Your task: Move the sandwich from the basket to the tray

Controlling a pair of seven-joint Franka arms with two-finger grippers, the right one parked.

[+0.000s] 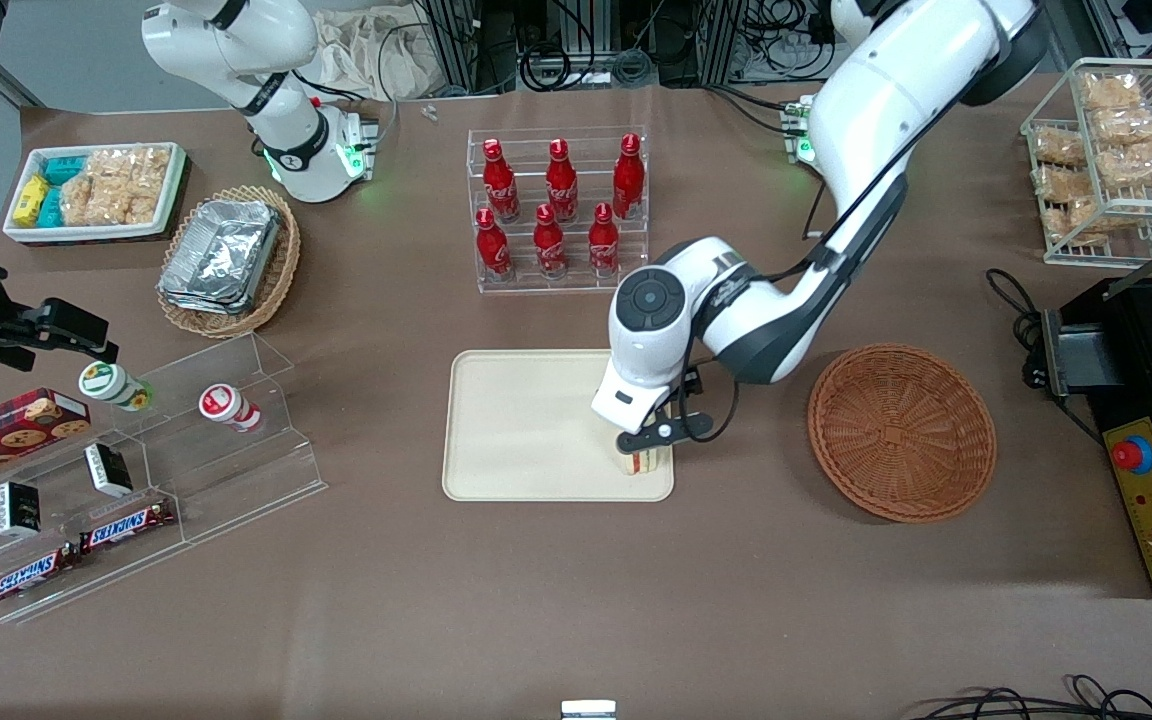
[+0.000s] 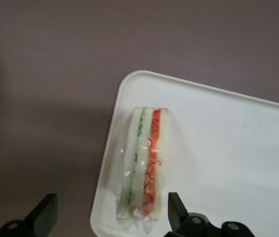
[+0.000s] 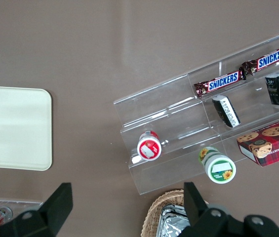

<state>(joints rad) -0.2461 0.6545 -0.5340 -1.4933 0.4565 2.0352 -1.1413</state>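
On tray [image 1: 516, 420]: sandwich [image 1: 644, 459] (seemingly released), gripper [image 1: 652, 446] above.

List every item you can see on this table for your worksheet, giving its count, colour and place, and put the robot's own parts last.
triangular white-bread sandwich: 1, pale with red and green filling, on the tray's corner under the gripper.
cream rectangular tray: 1, beige, mid-table.
round reddish-brown wicker basket: 1, holds nothing, beside the tray toward the working arm's end.
red bottles: 6, in a clear rack, farther from the front camera than the tray.
tan basket of foil containers: 1, toward the parked arm's end.
Snickers bars: 2, on the clear stepped stand.
white wire rack of snacks: 1, at the working arm's end.
left gripper: 1, black fingers open, well above the sandwich.
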